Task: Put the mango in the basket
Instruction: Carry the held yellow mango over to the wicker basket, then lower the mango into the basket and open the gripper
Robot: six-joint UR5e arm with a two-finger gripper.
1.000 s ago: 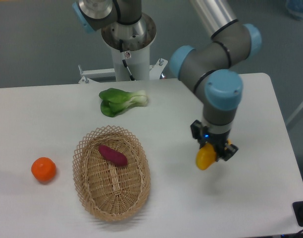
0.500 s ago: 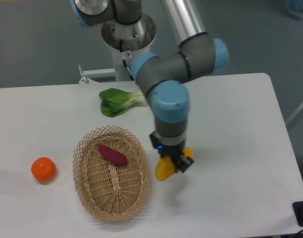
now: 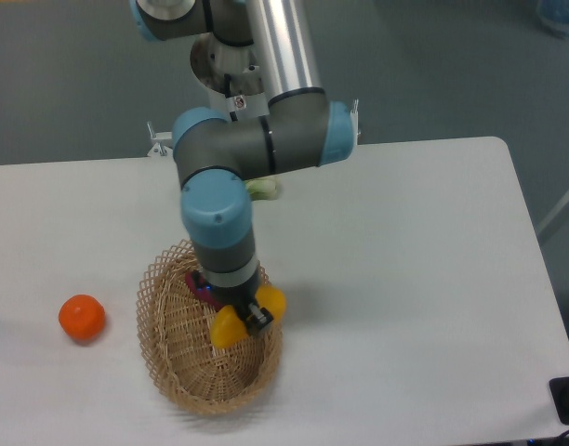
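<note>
Camera view, fixed, looking down at the white surface [image 3: 433, 279]. UR5e arm reaches from its base at top centre, wrist pointing down over the basket [image 3: 178, 367]. End effector [image 3: 245, 316] is clenched on the mango [image 3: 227, 327]: yellow-orange fruit shows on both sides of the dark fingers, one end at lower left, the other at upper right by the basket's right rim. Mango is held above the basket interior, right half; whether it touches the wicker cannot be told from this angle.

Basket: oval, tan wicker, open lattice rim, sitting on the surface left of centre. A dark purple-red piece [image 3: 199, 289] is just visible inside it, mostly hidden behind the wrist.

Round orange fruit [image 3: 82, 317] lies on the surface left of the basket, apart from it. Green leafy vegetable [image 3: 263, 190] lies behind the arm's elbow, only its pale stem end showing. Dark object [image 3: 568, 400] at the lower right corner, cut off by the frame.
</note>
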